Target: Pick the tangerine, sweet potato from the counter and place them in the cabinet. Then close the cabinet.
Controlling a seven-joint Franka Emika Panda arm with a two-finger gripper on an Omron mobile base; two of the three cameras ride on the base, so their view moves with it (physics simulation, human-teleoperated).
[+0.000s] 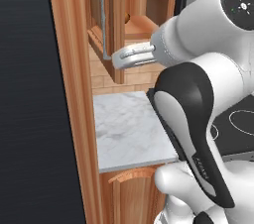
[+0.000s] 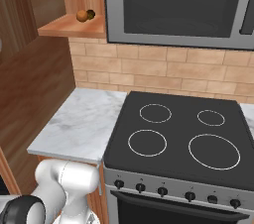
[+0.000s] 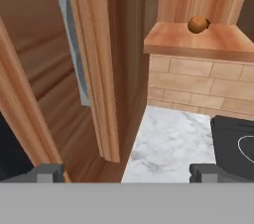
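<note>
The tangerine [image 2: 82,16] sits on the floor of the open cabinet [image 2: 74,28], with the dark sweet potato [image 2: 91,14] touching its right side. In the hand view the tangerine [image 3: 197,24] lies on the cabinet shelf [image 3: 198,43], and a dark sliver of the sweet potato [image 3: 208,21] shows behind it. My gripper [image 3: 126,173] is open with nothing between its fingers. It hovers over the marble counter [image 3: 166,143], just right of the open cabinet door [image 3: 94,69] with its grey bar handle [image 3: 69,34]. From the left base view the gripper [image 1: 120,59] sits close beside the door's edge [image 1: 115,29].
A black stovetop [image 2: 178,134] with white rings adjoins the counter [image 2: 82,119] on the right, under a microwave [image 2: 173,5]. A tall wooden side panel [image 1: 74,94] borders the counter on the left. A brick backsplash [image 2: 149,74] runs behind.
</note>
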